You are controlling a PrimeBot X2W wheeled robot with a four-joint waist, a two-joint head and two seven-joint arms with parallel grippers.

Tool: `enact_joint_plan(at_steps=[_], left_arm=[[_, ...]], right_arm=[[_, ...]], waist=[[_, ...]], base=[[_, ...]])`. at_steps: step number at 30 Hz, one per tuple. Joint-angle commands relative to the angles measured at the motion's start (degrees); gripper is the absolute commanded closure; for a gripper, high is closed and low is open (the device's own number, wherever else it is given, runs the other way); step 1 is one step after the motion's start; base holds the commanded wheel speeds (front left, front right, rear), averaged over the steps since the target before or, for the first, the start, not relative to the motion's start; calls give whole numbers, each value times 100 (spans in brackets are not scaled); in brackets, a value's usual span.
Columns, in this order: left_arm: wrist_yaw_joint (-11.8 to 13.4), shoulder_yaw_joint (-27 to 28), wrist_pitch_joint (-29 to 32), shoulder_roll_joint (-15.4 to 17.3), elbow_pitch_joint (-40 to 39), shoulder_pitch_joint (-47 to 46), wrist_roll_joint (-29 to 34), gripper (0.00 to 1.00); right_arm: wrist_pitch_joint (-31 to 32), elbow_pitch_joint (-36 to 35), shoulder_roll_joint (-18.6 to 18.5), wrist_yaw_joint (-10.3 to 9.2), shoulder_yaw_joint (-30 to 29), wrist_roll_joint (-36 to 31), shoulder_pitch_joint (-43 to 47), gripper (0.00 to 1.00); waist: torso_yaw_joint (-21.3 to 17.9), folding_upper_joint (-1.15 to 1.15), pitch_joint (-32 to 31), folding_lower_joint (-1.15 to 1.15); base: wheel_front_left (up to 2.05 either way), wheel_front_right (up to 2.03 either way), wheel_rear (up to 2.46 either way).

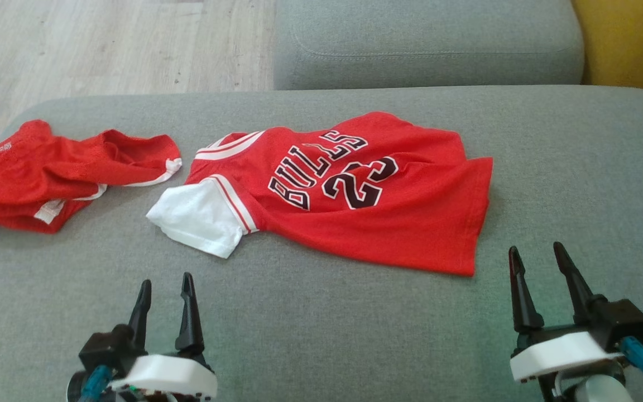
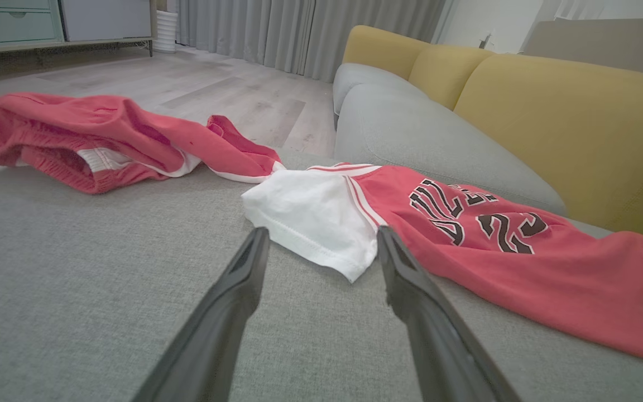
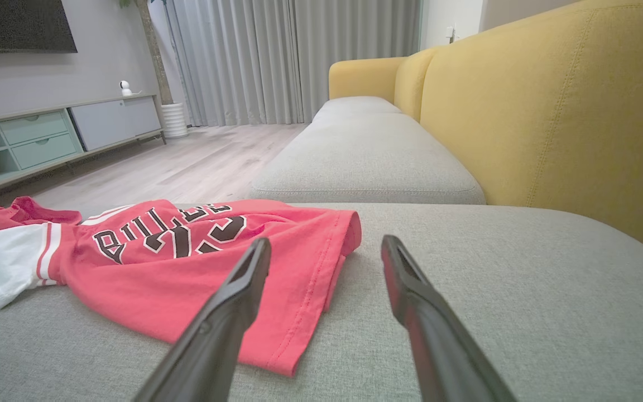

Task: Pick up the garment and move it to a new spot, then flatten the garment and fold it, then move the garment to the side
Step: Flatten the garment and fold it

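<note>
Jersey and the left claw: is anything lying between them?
No. In the head view, just bare grey sofa cushion lies between the left gripper and the white sleeve of the jersey; the left wrist view agrees.

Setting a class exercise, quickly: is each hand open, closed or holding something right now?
Left hand: open, holding nothing.
Right hand: open, holding nothing; the Bulls jersey lies untouched.
</note>
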Motion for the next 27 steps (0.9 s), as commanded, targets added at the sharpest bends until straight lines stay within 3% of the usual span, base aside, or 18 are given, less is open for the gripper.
enact_joint_plan(at_steps=[1, 16, 27], left_arm=[[28, 185, -70, 51, -212, -166, 57, 0], [1, 161, 48, 196, -246, -292, 37, 0], [89, 264, 811, 454, 444, -1466, 51, 0]], right_arm=[[-62, -146, -33, -4, 178, 37, -103, 0], [-62, -158, -33, -4, 218, 18, -131, 0], [-62, -273, -33, -4, 484, -139, -538, 0]], waist=[[-23, 0, -1, 0], [4, 0, 116, 0], [-102, 0, 792, 0]], base=[[0, 0, 0], [0, 0, 0], [0, 0, 0]])
